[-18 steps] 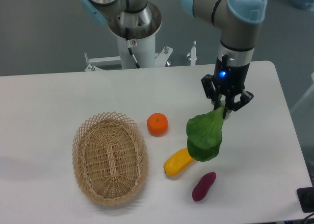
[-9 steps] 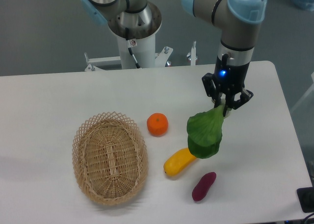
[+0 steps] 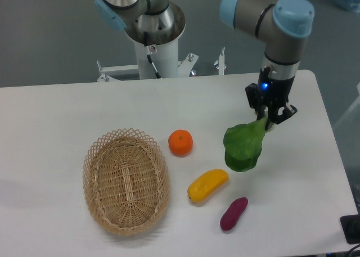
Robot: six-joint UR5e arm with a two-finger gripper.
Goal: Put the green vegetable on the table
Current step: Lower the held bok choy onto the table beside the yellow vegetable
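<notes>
My end effector (image 3: 269,120) is clamped on the pale stem end of the green vegetable (image 3: 243,148), and I hold it above the white counter (image 3: 67,108), toward the right edge and nearer the far side than the near one. The vegetable hangs down and to the left from my fingers: a narrow, whitish-green stem at the top that widens into broad leaves, bright green on the upper lobe and darker green on the lower one, with a rounded bottom outline. Whether its lowest leaf touches the counter I cannot tell. Just below and left of it lies the yellow oblong vegetable (image 3: 207,184), apart from the leaves, and nearer the front edge sits the purple oblong one (image 3: 233,213). The orange (image 3: 180,143) rests near the middle of the counter, and the wicker basket (image 3: 126,180) stands toward the front left.
</notes>
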